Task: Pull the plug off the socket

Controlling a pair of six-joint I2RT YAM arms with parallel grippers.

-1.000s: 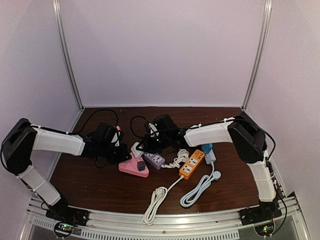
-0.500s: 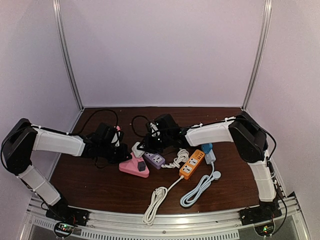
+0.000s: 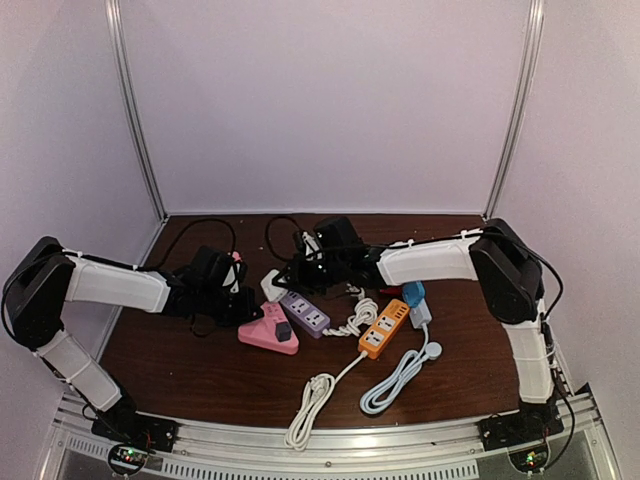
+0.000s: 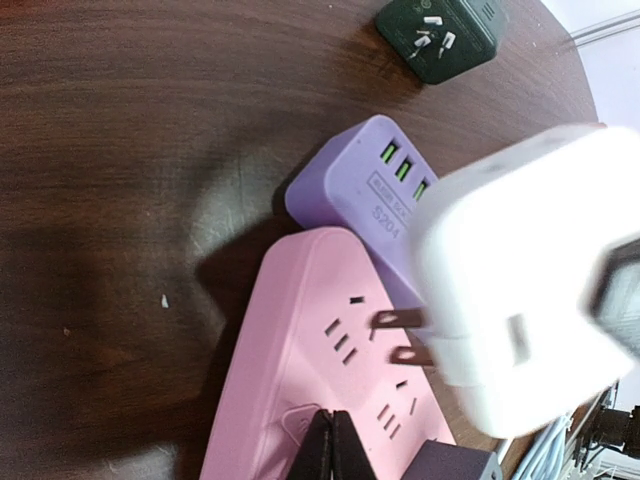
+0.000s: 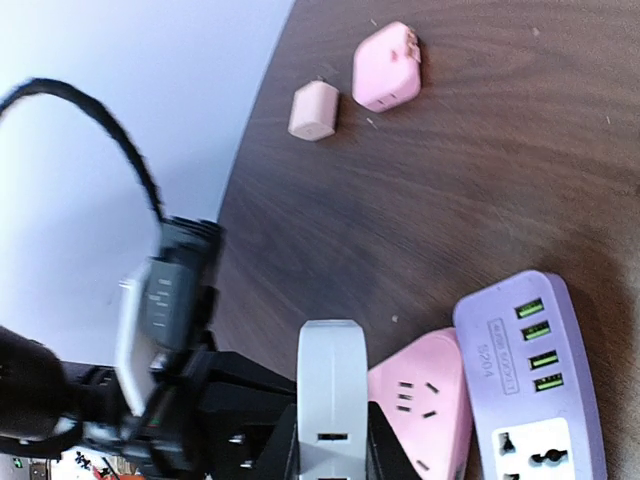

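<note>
The left gripper (image 4: 330,448) clenching shut over one pink power strip (image 3: 257,335), one white plug (image 4: 520,290) hovering just above it, prongs clear, right gripper (image 5: 333,445) grasping that plug, one purple strip (image 3: 305,312), one orange strip (image 3: 385,328) lying on the table (image 3: 180,370).

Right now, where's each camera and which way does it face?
Top external: above, behind the robot, looking down on the table; both arms show.
Left wrist: facing down at the pink power strip; shut left gripper shows.
Right wrist: facing down; right gripper holds the white adapter.
Shared: both wrist views show the purple power strip.
</note>
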